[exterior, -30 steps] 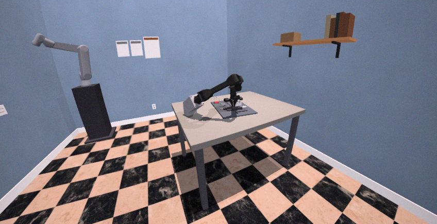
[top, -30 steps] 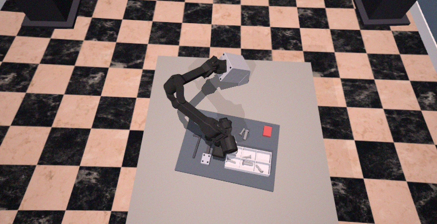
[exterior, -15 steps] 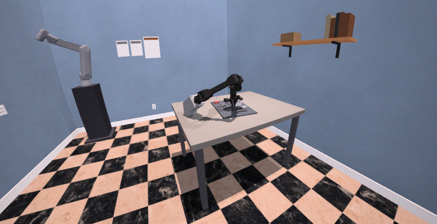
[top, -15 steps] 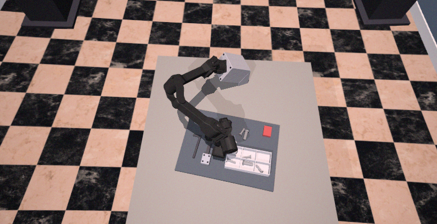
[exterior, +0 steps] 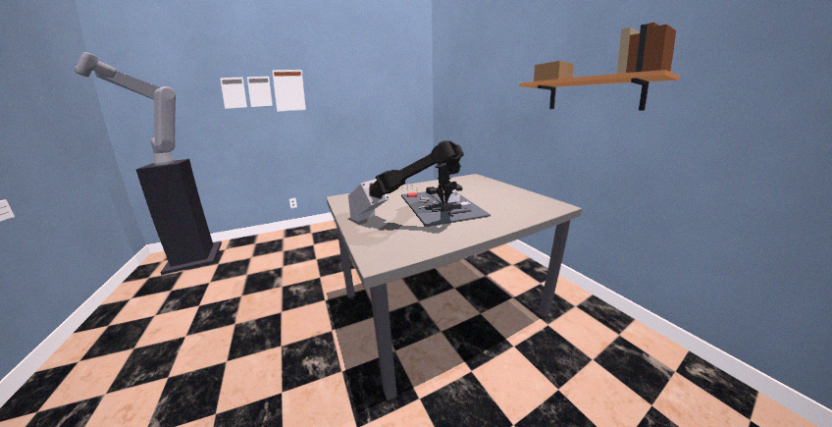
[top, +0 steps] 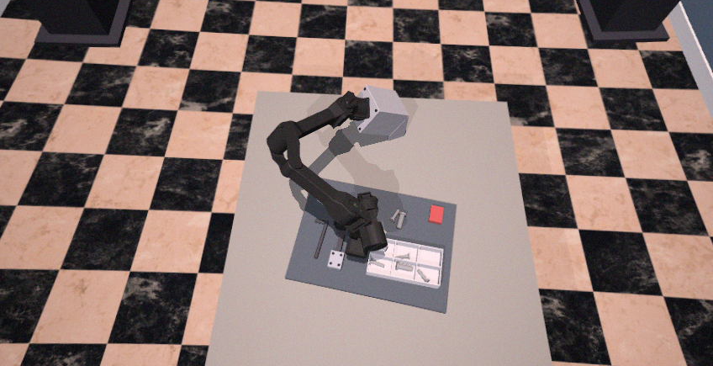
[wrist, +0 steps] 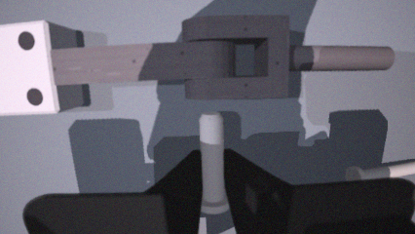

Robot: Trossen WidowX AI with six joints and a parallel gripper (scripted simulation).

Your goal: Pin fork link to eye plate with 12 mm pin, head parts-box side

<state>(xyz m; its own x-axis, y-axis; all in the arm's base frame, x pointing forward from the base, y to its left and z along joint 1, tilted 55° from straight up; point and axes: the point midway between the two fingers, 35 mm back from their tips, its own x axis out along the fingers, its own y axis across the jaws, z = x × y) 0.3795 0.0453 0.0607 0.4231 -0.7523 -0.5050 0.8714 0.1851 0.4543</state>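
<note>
In the wrist view my gripper (wrist: 211, 157) is shut on a light grey pin (wrist: 211, 146), which points at the fork link (wrist: 234, 56). The pin's tip stands a short way off the near fork cheek. The eye plate's bar (wrist: 122, 62) runs from its white base block (wrist: 26, 65) into the fork, with its eye between the two cheeks. The fork's round shank (wrist: 348, 58) sticks out to the right. In the top view the gripper (top: 362, 247) hangs low over the dark mat, between the white base block (top: 335, 259) and the parts box (top: 406, 262), and hides the fork.
The white parts box holds several loose pins. Two more pins (top: 398, 217) and a red block (top: 435, 214) lie on the mat behind it. A dark rod (top: 320, 238) lies at the mat's left. Another pin (wrist: 385, 171) lies to the gripper's right.
</note>
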